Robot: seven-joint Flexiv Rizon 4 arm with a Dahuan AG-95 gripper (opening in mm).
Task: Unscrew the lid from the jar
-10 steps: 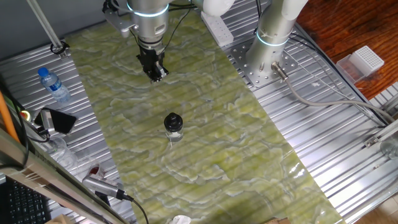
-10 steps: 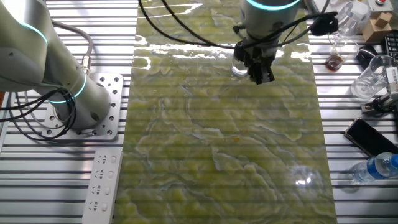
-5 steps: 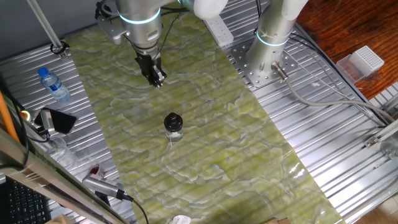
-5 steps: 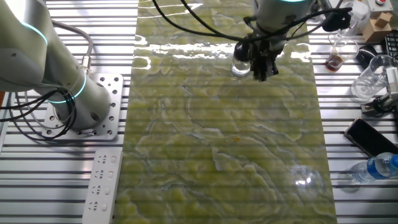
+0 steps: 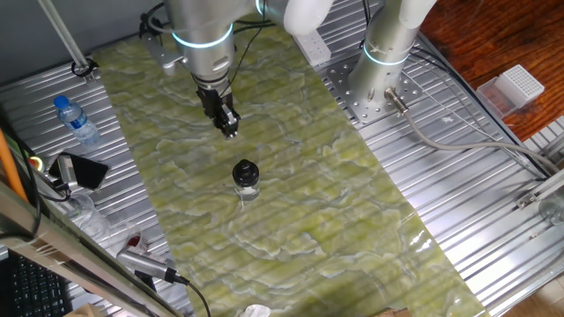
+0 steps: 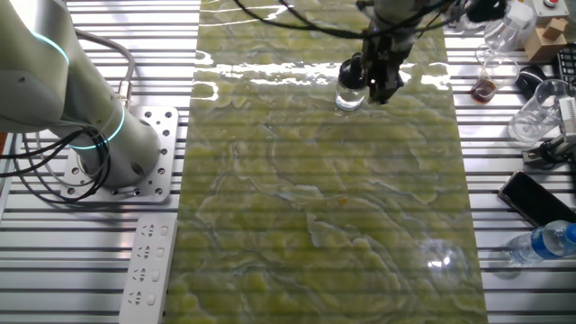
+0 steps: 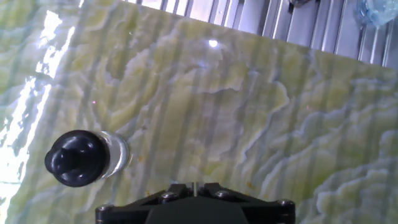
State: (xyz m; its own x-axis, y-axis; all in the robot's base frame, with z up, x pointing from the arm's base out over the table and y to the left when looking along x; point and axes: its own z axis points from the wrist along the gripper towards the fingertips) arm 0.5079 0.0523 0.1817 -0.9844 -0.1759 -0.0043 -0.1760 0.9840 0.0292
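Gripper: the gripper (image 5: 229, 126) is hanging above the green marbled mat (image 5: 291, 185), fingers pointing down and looking pressed narrowly together with nothing between them; in the other fixed view the gripper (image 6: 385, 88) is showing just beside the jar.
Jar: the jar (image 5: 247, 184) is standing upright on the mat, near the middle of the tabletop (image 5: 458, 167), apart from the gripper; the hand view is showing it at lower left (image 7: 115, 155).
Lid: the lid (image 5: 245, 170) is sitting on top of the jar, black and glossy; from the hand view it (image 7: 78, 157) is looking round with a raised centre.
Arm: the silver wrist with its glowing ring (image 5: 203, 35) is reaching in from the far edge.
Surroundings: a water bottle with a blue cap (image 5: 76, 121) is standing on the ribbed metal beside the mat; a black phone (image 6: 537, 196) is resting near the other fixed view's right edge.
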